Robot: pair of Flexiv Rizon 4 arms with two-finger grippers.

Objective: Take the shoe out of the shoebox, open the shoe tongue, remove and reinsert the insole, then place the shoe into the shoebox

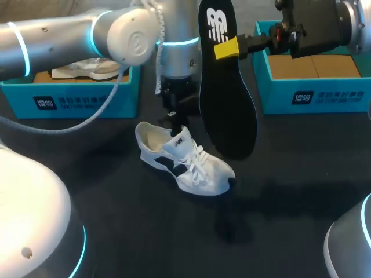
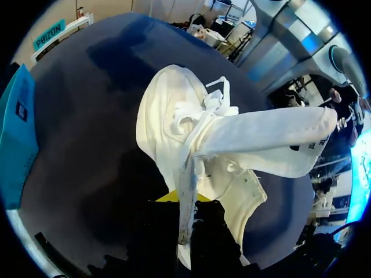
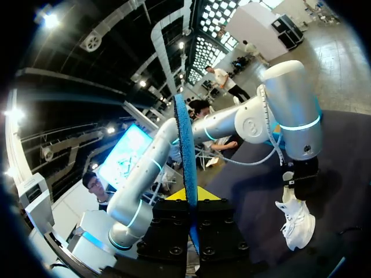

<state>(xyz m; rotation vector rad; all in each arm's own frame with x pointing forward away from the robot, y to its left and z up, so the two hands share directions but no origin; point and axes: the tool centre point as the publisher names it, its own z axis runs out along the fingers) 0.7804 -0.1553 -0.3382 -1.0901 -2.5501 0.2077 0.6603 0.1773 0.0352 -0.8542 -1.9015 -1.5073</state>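
Left gripper (image 2: 185, 204): fingers clamped on the white padded tongue (image 2: 186, 174), which runs up from the shoe into the gap between them
Shoe: the white lace-up sneaker with dark side patches (image 1: 188, 159) lies on the black table (image 1: 278, 197) directly under the left gripper, its opening just below the fingers and its toe pointing away from them
Right gripper (image 1: 226, 49): fingers pressed together on the long black foam insole (image 1: 223, 98), gripping it near its upper end
Insole: out of the sneaker, it hangs down from the right gripper, beside the left gripper; edge-on between the right fingers its underside shows blue
First teal cardboard shoebox (image 1: 87, 99): behind the left gripper, with another white shoe (image 1: 87, 68) inside
Second teal cardboard shoebox (image 1: 313, 95): under the right gripper's arm, its brown floor showing
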